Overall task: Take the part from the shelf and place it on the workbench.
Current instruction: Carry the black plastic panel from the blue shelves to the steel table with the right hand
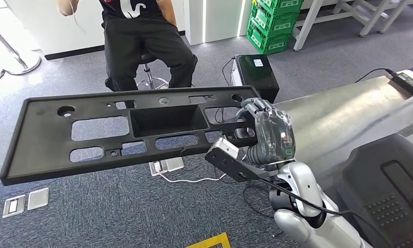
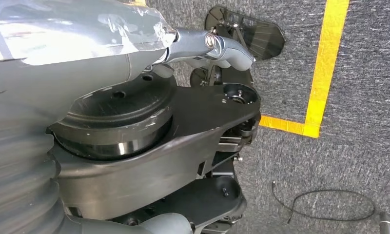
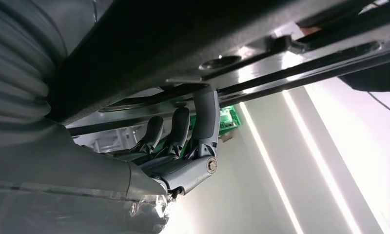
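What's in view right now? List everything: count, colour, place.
Part: one, black, long panel with cut-outs, held in the air over the carpet.
Workbench: one, grey metal top, right of the part.
Black box: one, on the floor beyond the part.
Crates: a stack, green, far back on the floor.
Floor plates: two, silver, on the carpet near left.
Yellow floor tape: one line with a corner, on the carpet.
Person: one, in black, seated on a stool behind the part.
Right hand: one, dark grey, grips the part's right end.
Left hand: one, grey, hanging above the carpet, holding nothing.
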Controlling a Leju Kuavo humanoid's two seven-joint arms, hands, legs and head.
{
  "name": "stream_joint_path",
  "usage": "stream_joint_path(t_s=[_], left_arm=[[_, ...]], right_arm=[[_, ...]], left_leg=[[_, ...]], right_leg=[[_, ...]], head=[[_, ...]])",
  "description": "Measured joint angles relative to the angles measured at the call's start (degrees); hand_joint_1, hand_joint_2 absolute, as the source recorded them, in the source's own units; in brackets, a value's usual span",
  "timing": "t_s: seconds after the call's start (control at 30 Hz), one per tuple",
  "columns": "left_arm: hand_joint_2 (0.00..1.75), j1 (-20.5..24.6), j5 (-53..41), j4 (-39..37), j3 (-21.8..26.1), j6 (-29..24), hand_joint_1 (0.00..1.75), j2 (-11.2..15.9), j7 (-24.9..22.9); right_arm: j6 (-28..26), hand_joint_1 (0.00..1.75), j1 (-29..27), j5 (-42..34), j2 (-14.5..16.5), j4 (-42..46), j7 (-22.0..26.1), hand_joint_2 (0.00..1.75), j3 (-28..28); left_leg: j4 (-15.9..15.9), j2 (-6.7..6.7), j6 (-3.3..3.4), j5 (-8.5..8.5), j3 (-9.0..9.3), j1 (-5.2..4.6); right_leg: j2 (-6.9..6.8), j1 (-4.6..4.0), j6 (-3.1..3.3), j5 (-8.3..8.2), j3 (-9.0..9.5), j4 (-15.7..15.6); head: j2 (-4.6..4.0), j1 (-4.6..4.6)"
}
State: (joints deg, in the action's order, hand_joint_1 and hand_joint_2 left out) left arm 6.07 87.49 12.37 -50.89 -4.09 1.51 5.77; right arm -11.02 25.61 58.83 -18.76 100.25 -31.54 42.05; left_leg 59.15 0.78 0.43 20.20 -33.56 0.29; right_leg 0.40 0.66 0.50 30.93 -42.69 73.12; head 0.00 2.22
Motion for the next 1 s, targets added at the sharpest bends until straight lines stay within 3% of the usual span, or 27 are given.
stream_joint_path(t_s=[0.07,0.13,0.2,0.27,0.3,0.37,0.43,0.47,0.5,0.6,0.67,0.77,0.83,0.93,0.97,1.0], left_arm=[[1.75,0.0,0.0,0.0,0.0,0.0,0.0,0.0,0.0],[1.75,0.0,0.0,0.0,-0.1,0.0,0.0,0.0,0.0],[1.75,0.0,0.0,0.0,-0.2,0.0,0.0,0.0,0.0],[1.75,0.0,0.0,0.0,-0.2,0.0,0.0,0.0,0.0],[1.75,0.0,0.0,0.0,-0.2,0.0,0.0,0.0,0.0],[1.75,0.0,0.0,0.0,-0.2,0.0,0.0,0.0,0.0],[1.75,0.0,0.0,0.0,-0.2,0.0,0.0,0.0,0.0],[1.75,-0.1,0.0,0.0,-0.3,0.0,0.0,0.0,0.0],[1.75,-0.1,0.0,0.0,-0.3,0.0,0.0,0.0,0.0],[1.75,-0.2,0.1,0.0,-0.3,0.0,0.0,0.0,0.0],[1.75,-0.2,0.1,0.0,-0.3,0.0,0.0,0.0,0.0],[1.75,-0.2,0.1,0.0,-0.4,0.1,0.0,0.0,0.0],[1.75,-0.1,0.1,0.0,-0.5,0.1,0.0,0.0,0.0],[1.75,-0.3,0.1,0.0,-0.6,0.1,0.0,0.0,0.0],[1.75,-0.3,0.1,0.0,-0.7,0.1,0.0,0.0,0.0],[1.75,-0.3,0.1,0.0,-0.7,0.1,0.0,0.0,0.0]], right_arm=[[0.0,1.75,0.1,0.0,0.0,-0.1,0.1,1.75,0.0],[0.0,1.75,0.2,0.0,0.1,-0.1,0.1,1.75,0.0],[0.0,1.75,0.4,0.0,0.2,-0.1,0.2,1.75,0.0],[0.0,1.75,0.4,0.0,0.3,-0.1,0.2,1.75,0.0],[0.0,1.75,0.5,0.0,0.4,-0.1,0.2,1.75,0.0],[0.1,1.75,0.6,0.0,0.5,-0.1,0.2,1.75,0.0],[0.1,1.75,0.6,0.0,0.7,-0.3,0.2,1.75,0.0],[0.1,1.75,0.6,0.0,0.8,-0.3,0.2,1.75,0.0],[0.1,1.75,0.6,0.0,0.8,-0.4,0.2,1.75,0.1],[0.2,1.75,0.6,0.0,0.9,-0.4,0.2,1.75,0.1],[0.2,1.75,0.7,0.0,0.9,-0.4,0.2,1.75,0.1],[0.4,1.75,0.7,0.0,0.9,-0.4,0.2,1.75,0.1],[0.7,1.75,0.7,-0.2,0.9,-0.4,0.2,1.75,0.0],[1.2,1.75,0.8,-0.7,0.9,-0.5,0.3,1.75,0.1],[1.3,1.75,0.7,-0.8,0.9,-0.5,0.3,1.75,0.1],[1.4,1.75,0.7,-0.8,0.9,-0.5,0.3,1.75,0.2]], left_leg=[[0.0,0.4,-0.15,0.32,0.41,-0.16],[0.1,0.75,-0.55,0.58,0.6,-0.32],[0.0,1.21,-1.09,0.73,0.7,-0.37],[0.7,1.26,-1.65,1.53,0.73,-0.32],[2.3,0.94,-1.89,2.6,0.2,-0.27],[8.5,0.11,-2.28,5.94,-2.57,-0.09],[14.8,-0.19,-2.61,8.1,-5.77,0.11],[15.7,-0.23,-2.74,7.73,-6.37,0.23],[14.3,-0.29,-2.84,6.24,-5.9,0.38],[4.1,-1.8,-2.9,0.82,-1.82,0.93],[1.2,-2.79,-2.52,0.15,-0.98,0.94],[0.7,-2.13,-1.38,-0.23,-0.83,0.7],[0.2,-1.51,-0.66,-0.51,-0.6,0.74],[0.2,-0.56,-0.26,-0.5,-0.6,0.45],[0.2,-0.26,-0.24,-0.47,-0.59,0.36],[0.2,0.0,-0.22,-0.44,-0.56,0.28]], right_leg=[[-0.99,-0.39,0.66,-3.77,3.95,-7.9],[-1.88,-0.97,1.2,-5.06,6.4,-13.0],[-1.58,-1.26,1.5,-4.85,6.6,-13.8],[-1.08,-0.96,1.94,-5.03,6.89,-14.4],[-0.9,-0.76,2.19,-5.16,7.07,-14.7],[-0.46,-0.64,2.52,-5.23,7.25,-14.9],[0.16,-0.65,2.61,-5.19,7.25,-14.7],[0.52,-0.64,2.59,-5.15,7.25,-14.6],[0.93,-0.58,2.52,-5.08,7.25,-14.5],[2.14,-0.44,1.93,-4.69,7.02,-13.7],[2.74,-0.44,1.3,-4.69,6.56,-13.4],[2.83,-0.14,0.27,-4.52,6.23,-13.1],[1.52,-0.04,-0.18,-2.33,4.7,-9.5],[0.26,0.03,-0.44,2.1,-0.09,0.7],[0.17,0.04,-0.42,2.13,-0.72,2.0],[0.09,0.04,-0.35,1.23,-0.36,1.4]], head=[[0.0,0.38],[0.0,0.59],[0.0,0.51],[0.0,0.37],[0.0,0.19],[0.0,-0.53],[0.0,-1.18],[0.0,-1.36],[0.0,-1.54],[0.0,-2.15],[0.0,-2.21],[0.0,-1.88],[0.0,-1.36],[0.0,-0.26],[0.0,-0.03],[0.0,0.18]])
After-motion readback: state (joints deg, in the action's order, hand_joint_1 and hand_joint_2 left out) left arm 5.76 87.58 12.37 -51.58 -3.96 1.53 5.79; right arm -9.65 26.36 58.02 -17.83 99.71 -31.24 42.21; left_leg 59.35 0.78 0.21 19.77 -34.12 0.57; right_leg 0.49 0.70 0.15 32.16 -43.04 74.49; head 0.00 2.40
